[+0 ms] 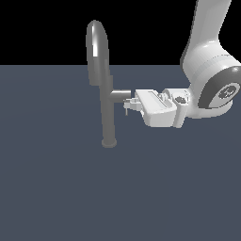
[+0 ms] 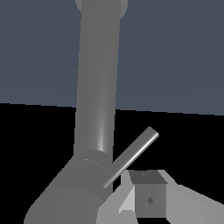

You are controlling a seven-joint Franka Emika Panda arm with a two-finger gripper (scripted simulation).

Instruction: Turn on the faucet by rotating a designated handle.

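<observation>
The faucet (image 1: 108, 108) is a tall grey pipe on a round base collar, with a high arched spout and a short side stub (image 1: 120, 95) pointing toward the exterior view's right. At the stub's end the handle (image 1: 126, 110), a thin dark pin, hangs downward. My gripper (image 1: 131, 103) reaches in level from the right. Its fingertips are right at the stub's end, beside the pin, and look shut with nothing between them. The wrist view shows the pipe (image 2: 98, 87), the stub, and the handle (image 2: 131, 155) slanting just past my gripper (image 2: 149, 199).
The faucet stands on a flat dark blue-grey floor (image 1: 56, 188). My white arm (image 1: 207, 70) comes down from the upper right of the exterior view.
</observation>
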